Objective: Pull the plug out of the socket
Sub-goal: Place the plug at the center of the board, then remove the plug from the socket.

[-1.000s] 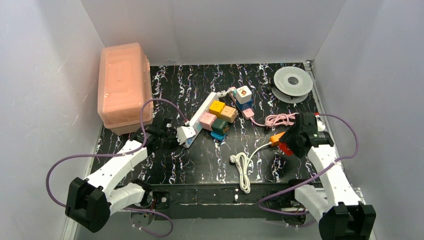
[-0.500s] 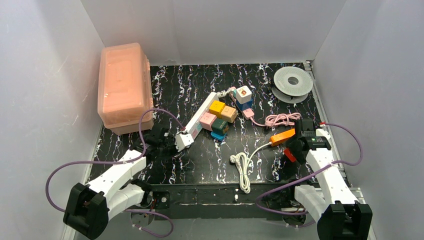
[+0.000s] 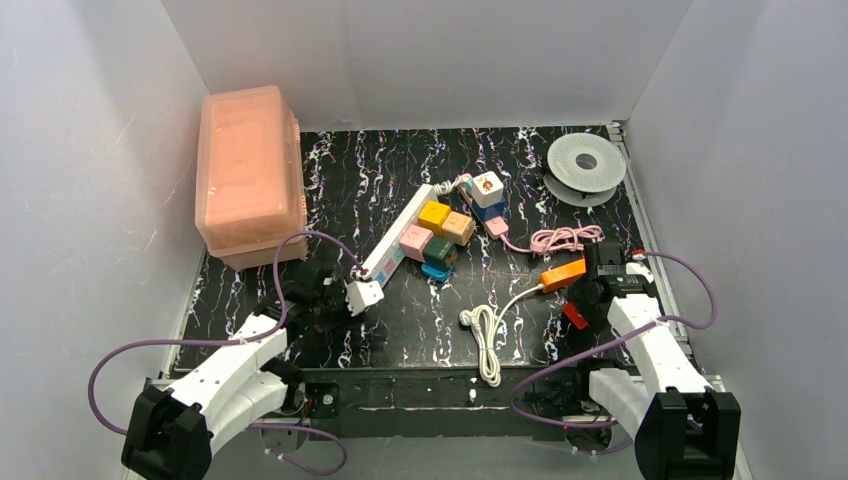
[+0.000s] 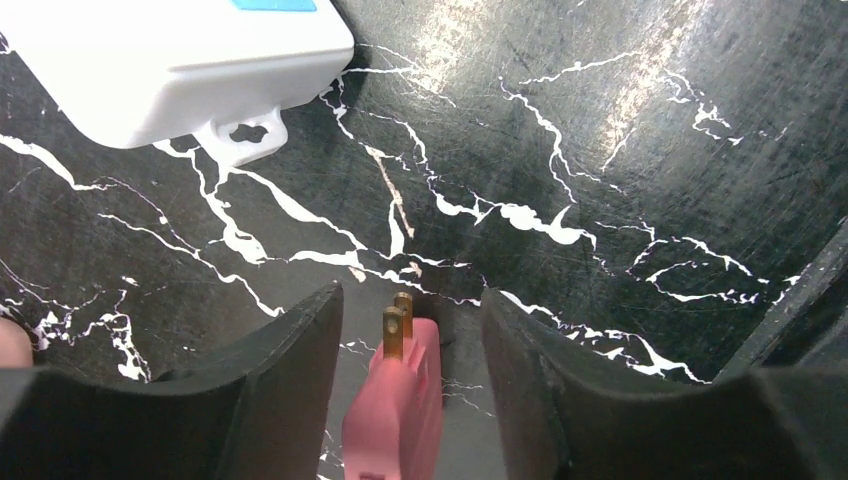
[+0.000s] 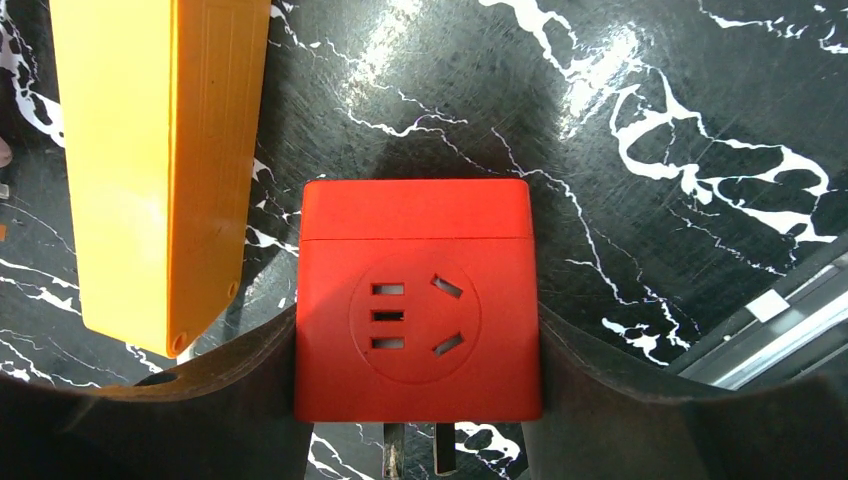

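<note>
**Socket and left arm.** The socket (image 3: 405,228) lies diagonally mid-table, its white near end just ahead of the left gripper (image 3: 338,302). That arm, elbow folded low, has drawn back toward the near edge over the last second. Its jaws, clamped then, now stand partly apart.

**Plug.** Between the jaws the pink plug (image 4: 396,410) sits loose, its brass prongs (image 4: 397,322) bare and clear of the socket, so the pull looks finished.

**Right arm.** The right gripper (image 5: 418,330) rests low, closed around a red adapter (image 5: 415,230).
</note>
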